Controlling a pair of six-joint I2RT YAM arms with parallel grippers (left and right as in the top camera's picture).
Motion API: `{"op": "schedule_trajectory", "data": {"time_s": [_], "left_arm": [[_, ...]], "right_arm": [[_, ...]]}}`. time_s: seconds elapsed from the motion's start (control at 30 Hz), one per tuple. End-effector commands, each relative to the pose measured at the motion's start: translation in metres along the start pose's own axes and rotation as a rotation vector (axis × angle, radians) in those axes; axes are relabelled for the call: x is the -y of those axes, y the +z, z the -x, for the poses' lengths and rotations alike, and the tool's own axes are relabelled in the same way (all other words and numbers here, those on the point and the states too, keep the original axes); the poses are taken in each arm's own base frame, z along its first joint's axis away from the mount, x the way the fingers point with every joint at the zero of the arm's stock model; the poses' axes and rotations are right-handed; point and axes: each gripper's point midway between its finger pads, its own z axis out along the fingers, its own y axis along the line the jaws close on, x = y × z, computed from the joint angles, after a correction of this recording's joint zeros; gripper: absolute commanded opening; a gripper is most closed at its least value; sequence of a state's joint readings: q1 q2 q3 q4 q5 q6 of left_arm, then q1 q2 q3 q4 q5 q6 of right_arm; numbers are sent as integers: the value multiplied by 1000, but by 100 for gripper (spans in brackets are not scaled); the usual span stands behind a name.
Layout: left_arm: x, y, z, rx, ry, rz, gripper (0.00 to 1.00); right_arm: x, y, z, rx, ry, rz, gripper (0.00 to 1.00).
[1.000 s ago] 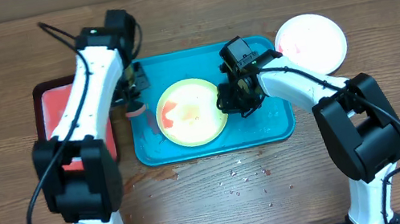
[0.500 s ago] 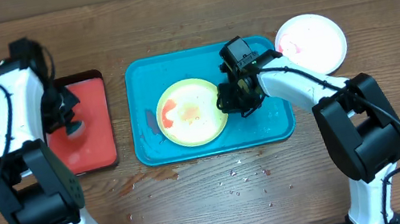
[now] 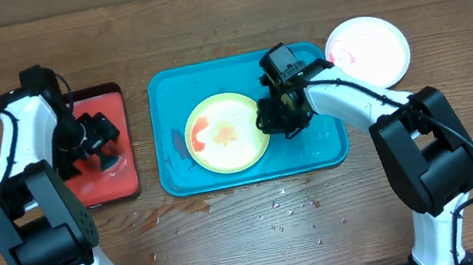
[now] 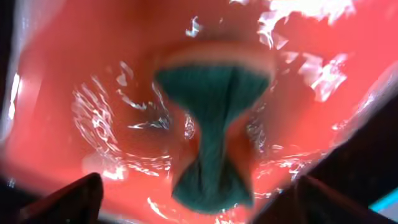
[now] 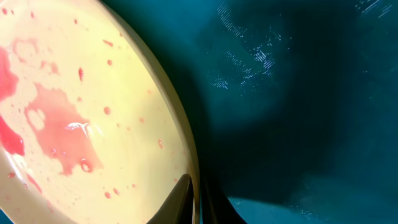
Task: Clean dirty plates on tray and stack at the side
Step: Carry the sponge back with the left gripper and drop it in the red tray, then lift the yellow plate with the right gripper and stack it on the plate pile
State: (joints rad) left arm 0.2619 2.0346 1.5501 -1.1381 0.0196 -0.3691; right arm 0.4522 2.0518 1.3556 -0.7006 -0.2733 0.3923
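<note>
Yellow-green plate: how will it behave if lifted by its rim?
Probably stiff and light: the yellow-green plate looks like thin plastic. Likely slippery, since wet red sauce coats it. Pinched at one edge by the right gripper, it may tilt and drip.

Logged table (image 3: 199, 23) as brown wood, matt, grain visible. Noted teal tray (image 5: 298, 93) as smooth glossy plastic, fine glints toward 1 o'clock in right wrist view. Found yellow-green plate (image 5: 93, 93) smooth plastic under wet red film. Marked white plate (image 3: 367, 51) as smooth plastic, pink-smeared. Saw red tray (image 4: 74, 74) glossy, wet, bright highlights. Recorded sponge (image 4: 211, 137) as rough green fibre, pale foam edge at 12 o'clock.
</note>
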Motion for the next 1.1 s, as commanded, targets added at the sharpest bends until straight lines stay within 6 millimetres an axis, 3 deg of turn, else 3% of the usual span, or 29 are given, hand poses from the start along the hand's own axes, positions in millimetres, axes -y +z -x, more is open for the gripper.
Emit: {"op": "schedule_trajectory", "data": {"time_s": [0.0,0.17,0.3,0.4,0.5,0.6,0.8,0.97,1.07], "left_arm": [[6,-34,14,48,26,-39,100],[15,-98,15,114,20,-131,100],[20,-152,1,225,32,-217,100],[19,-174,-6,287,46,-225,100],[16,-180,-11,299,44,-216,100],[17,-178,-10,294,45,-223,100],[17,-177,-8,295,44,-219,100],[17,-177,-8,295,44,-219,100],[17,-177,-8,295,44,-219,100]], "right_arm": [[24,12,-3,-13,23,-91,8],[24,12,-3,-13,23,-92,4],[24,12,-3,-10,22,-89,4],[22,10,-3,-15,23,-83,4],[16,-3,2,-8,13,-87,4],[7,-29,15,48,-30,-98,4],[6,-113,52,312,-98,-325,4],[-5,-182,62,505,-235,-593,4],[-14,-206,65,589,-312,-736,4]]}}
